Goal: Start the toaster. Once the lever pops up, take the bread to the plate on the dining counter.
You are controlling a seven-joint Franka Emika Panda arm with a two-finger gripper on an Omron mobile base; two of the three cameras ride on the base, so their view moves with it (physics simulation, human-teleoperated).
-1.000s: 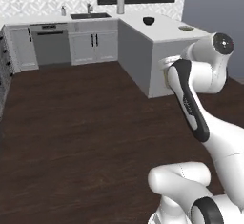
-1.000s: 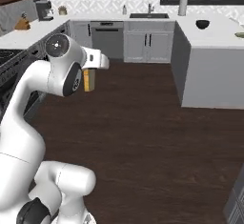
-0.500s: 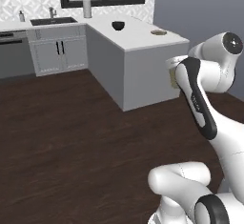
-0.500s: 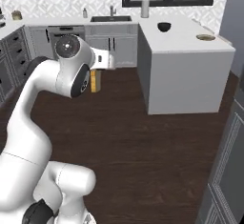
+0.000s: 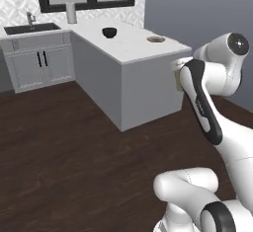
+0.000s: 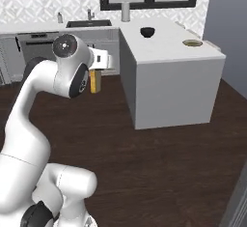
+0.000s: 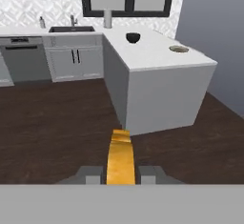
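Pincer [image 7: 121,175] clamps the unmarked golden bread [image 7: 119,156], well short of the plate [image 7: 178,49] on the dining counter [image 7: 157,61].

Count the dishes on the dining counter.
2. A dark bowl sits mid-counter toward the window wall; the plate lies nearer the counter's free end, by its far edge. Nothing visible could hide more.

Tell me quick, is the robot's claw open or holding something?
Gripper: closed on the flat golden-orange bread slice.
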